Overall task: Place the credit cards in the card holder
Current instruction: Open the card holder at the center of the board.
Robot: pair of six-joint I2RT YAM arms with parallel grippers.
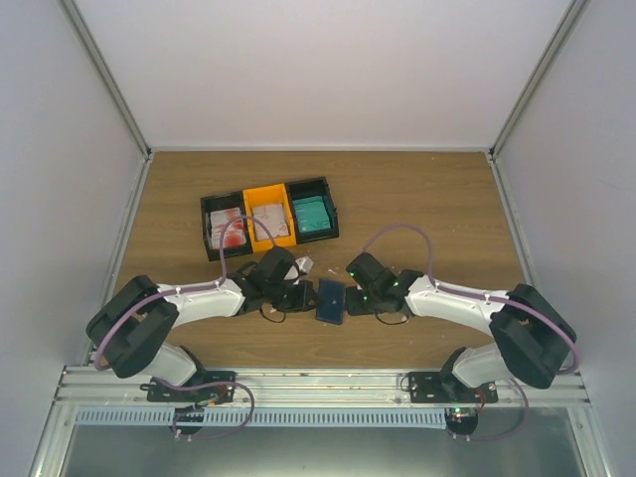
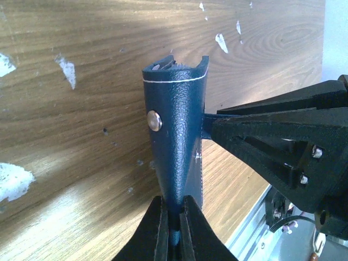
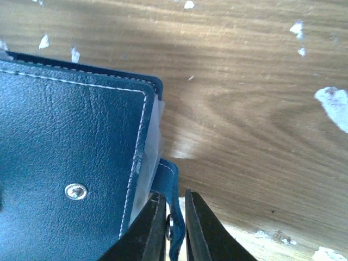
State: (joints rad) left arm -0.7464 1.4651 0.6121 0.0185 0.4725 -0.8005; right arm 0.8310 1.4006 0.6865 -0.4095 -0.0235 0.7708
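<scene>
Between the arms, over the surface, the holder (image 1: 331, 300) looks light, soft and floppy; left tool (image 2: 174, 220) pinches its edge, right tool (image 3: 175, 220) nips its tab (image 3: 172, 182), likely the best handle.

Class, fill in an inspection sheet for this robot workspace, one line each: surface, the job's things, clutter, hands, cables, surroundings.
Surface: wooden table, bare grain.
Job's things: card holder, folded, between both hands; white-and-red cards, pale cards and teal cards sorted in a row of three bins.
Clutter: none, just white chips and worn spots in the wood.
Hands: left hand shut on the holder's edge; right hand shut on its snap tab.
Cables: a purple cable loops over each arm.
Surroundings: white walls; metal rail at the near edge.
</scene>
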